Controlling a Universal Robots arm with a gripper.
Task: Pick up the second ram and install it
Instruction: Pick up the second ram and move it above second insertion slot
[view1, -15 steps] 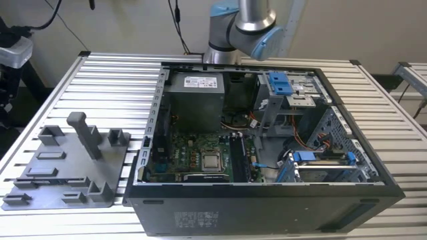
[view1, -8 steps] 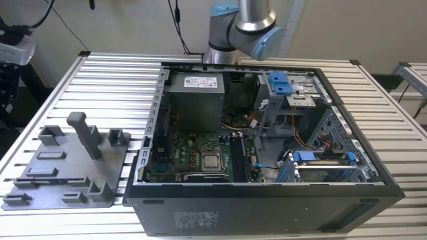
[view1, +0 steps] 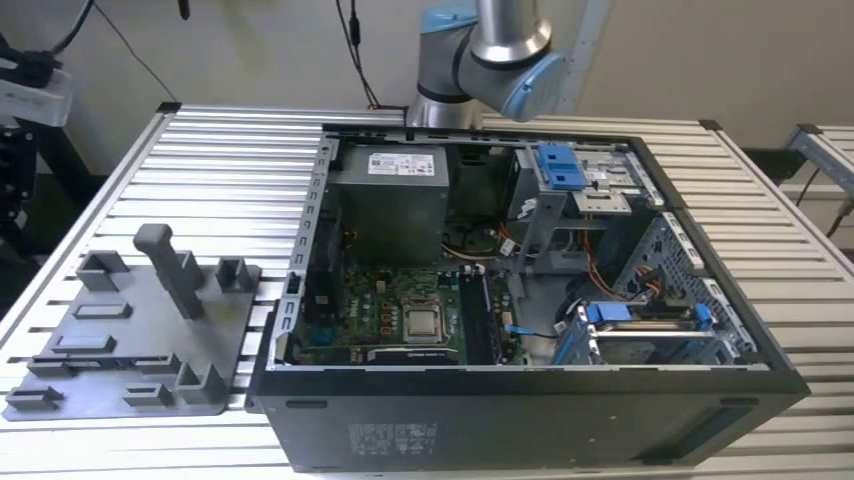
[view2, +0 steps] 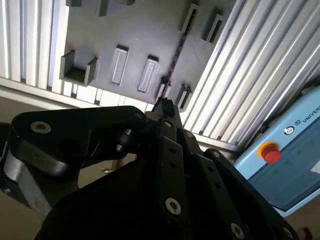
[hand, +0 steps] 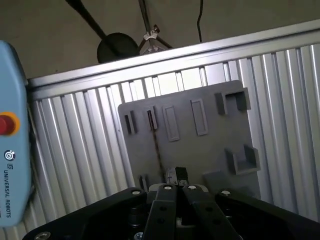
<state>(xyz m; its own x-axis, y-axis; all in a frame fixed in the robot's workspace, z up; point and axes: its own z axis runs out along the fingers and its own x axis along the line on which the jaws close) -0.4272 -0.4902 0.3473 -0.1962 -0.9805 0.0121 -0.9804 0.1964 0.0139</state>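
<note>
The second ram (hand: 156, 145) shows edge-on as a thin dark strip standing in the slots of the grey holder plate (hand: 210, 150). In the second wrist view the same ram (view2: 174, 62) runs across the holder plate (view2: 135, 30). My gripper (hand: 176, 175) hangs well above the plate, over the near end of the strip and apart from it. In the second wrist view the gripper (view2: 164, 106) lines up with that end too. Its fingertips sit close together with nothing between them.
The open computer case (view1: 534, 400) lies on the slatted aluminium table (view1: 227, 160), its motherboard (view1: 400, 300) exposed. The holder plate (view1: 134, 350) lies at the exterior view's left, with a tall grey post (view1: 167, 265). A light-blue pendant (view2: 280, 165) with a red button lies beside the table.
</note>
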